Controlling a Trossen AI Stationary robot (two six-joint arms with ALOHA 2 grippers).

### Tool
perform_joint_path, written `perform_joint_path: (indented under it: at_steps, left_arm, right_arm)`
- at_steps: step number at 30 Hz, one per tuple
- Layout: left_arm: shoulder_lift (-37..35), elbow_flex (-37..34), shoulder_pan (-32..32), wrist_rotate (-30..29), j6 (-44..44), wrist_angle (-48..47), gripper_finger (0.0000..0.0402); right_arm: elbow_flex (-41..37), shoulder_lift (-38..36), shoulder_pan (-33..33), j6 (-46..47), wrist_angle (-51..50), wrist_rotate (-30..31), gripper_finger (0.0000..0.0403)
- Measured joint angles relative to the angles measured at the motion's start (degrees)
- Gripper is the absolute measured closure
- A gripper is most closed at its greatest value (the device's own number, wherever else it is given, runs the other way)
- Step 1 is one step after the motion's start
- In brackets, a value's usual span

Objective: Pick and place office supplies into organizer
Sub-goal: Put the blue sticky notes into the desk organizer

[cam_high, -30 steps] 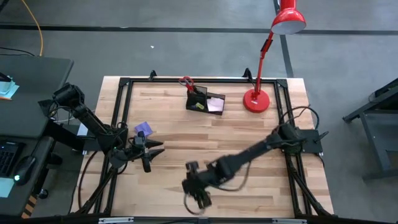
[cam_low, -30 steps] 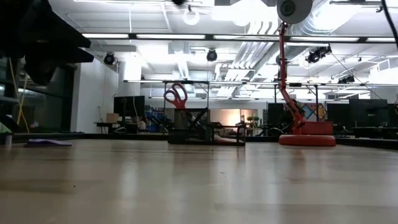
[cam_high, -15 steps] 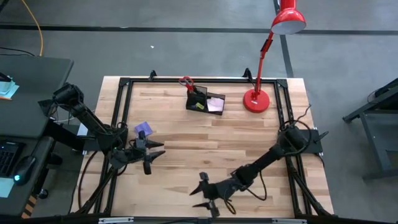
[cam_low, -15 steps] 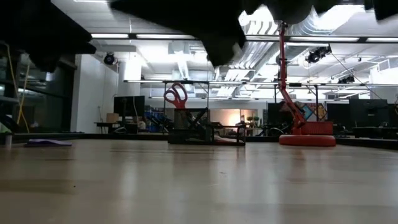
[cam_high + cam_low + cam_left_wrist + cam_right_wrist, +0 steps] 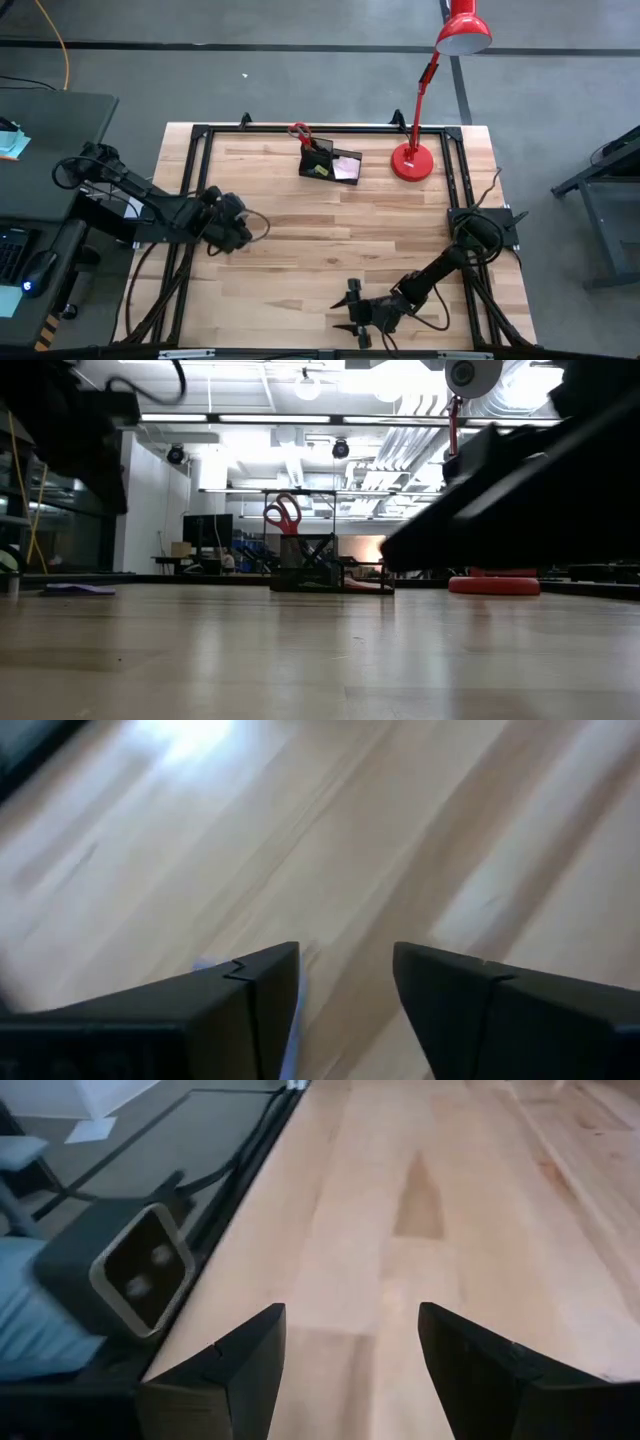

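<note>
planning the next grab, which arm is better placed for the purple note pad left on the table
Left. In the high view the left gripper is over the spot beside the purple note pad, fingers apart, while the right gripper sits open at the near edge, far away.

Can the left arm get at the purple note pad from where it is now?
Probably yes. The left end effector is open, low over bare wood at the table's left side. The purple note pad lies flat there with nothing beside it, though the arm hides it from above.
</note>
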Motion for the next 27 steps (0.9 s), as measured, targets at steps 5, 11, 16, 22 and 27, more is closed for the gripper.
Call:
perform_joint_path:
  at_steps: [5,11,16,22,27]
  left_arm:
    - [0.1,0.0,9.3,8.7,0.1,-3.7,0.0194]
    - [1.5,-1.1,19.4,15.9,8.8,-3.2,0.0107]
    - [3.5,-2.7,26.5,19.8,12.8,-3.1,0.0080]
    - [6.4,-2.6,28.4,20.7,11.6,-0.9,0.0078]
    - [10.4,-2.6,28.4,23.7,12.1,0.8,0.0078]
  right_arm:
    - [-0.4,0.0,0.9,-0.4,0.3,0.1,0.0180]
    - [0.2,0.0,1.0,-1.4,0.7,-1.5,0.0180]
    - [0.2,0.0,1.1,-0.6,0.7,-2.1,0.0180]
    - [0.2,0.0,1.5,0.0,0.7,-2.5,0.0180]
    - [0.2,0.0,1.8,0.1,0.7,-2.5,0.0180]
